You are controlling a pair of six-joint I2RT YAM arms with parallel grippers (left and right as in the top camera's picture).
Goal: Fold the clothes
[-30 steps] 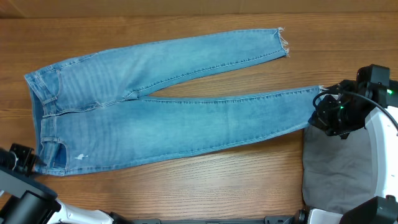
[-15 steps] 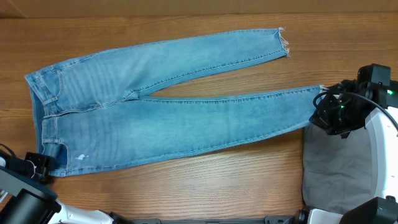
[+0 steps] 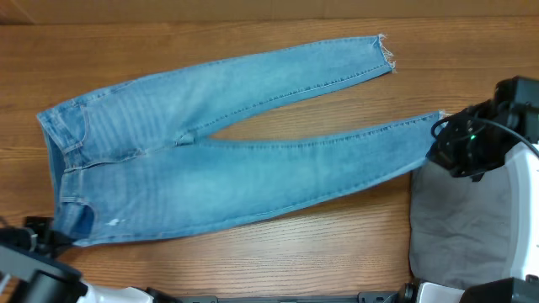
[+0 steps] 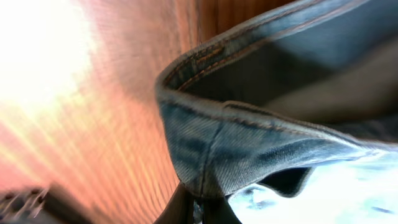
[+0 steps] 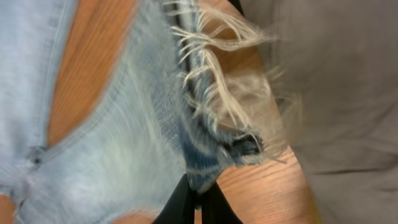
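While the jeans (image 3: pixel 227 160) lie flat with no fold made yet, the left jaws pinch the waistband (image 4: pixel 205 155) tight; the right jaws pinch a frayed hem (image 5: pixel 211 93).

No writing can be read, not even on the jeans (image 3: pixel 210 160) — none.

Black right pincer (image 5: pixel 198 202); green LED (image 3: pixel 472 137); white shell (image 3: pixel 522 198).
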